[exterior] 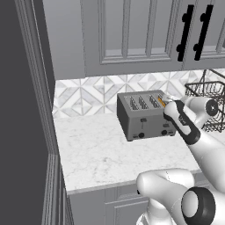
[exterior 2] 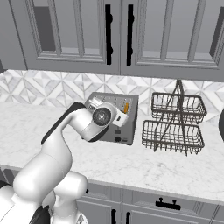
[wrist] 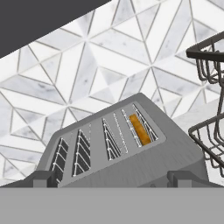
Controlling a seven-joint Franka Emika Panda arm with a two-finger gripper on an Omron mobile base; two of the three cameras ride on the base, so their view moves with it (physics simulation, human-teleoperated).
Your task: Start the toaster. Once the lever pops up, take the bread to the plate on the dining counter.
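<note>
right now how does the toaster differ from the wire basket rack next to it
The toaster is a solid dark grey box; the wire basket rack is open black wire. The toaster is lower, the rack taller with two tiers. The toaster holds bread; the rack's baskets look empty. Both stand on the counter.

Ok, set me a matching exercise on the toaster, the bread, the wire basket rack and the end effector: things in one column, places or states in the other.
Things:
1. toaster
2. bread
3. wire basket rack
4. end effector

Places or states:
A. sunk in a toaster slot
B. open, at the toaster's front
C. on the marble counter against the tiled wall
D. beside the toaster, two tiers

Pairs: 1-C, 2-A, 3-D, 4-B
</note>
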